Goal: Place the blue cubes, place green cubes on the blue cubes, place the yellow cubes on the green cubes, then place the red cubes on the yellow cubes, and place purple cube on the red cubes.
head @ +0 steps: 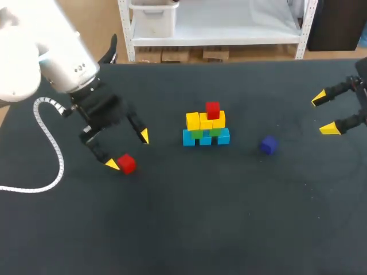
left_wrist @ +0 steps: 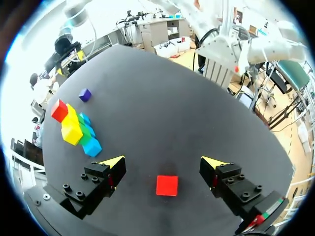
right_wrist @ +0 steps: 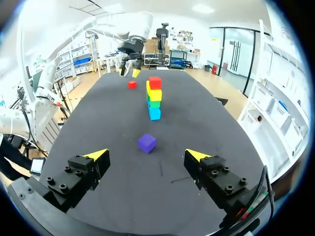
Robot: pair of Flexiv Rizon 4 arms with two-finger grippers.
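Red and sharp-edged, a small cube (left_wrist: 167, 185) is lying flat between our left gripper's (left_wrist: 162, 161) spread fingers; our right gripper (right_wrist: 146, 154) is holding its fingers apart.

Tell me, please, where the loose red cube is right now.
In the head view the loose red cube lies left of the stack; the left wrist view shows it between the open fingers of the left tool.

Red cube (left_wrist: 167, 185) lies between the open left pincer (left_wrist: 165, 162) fingers.
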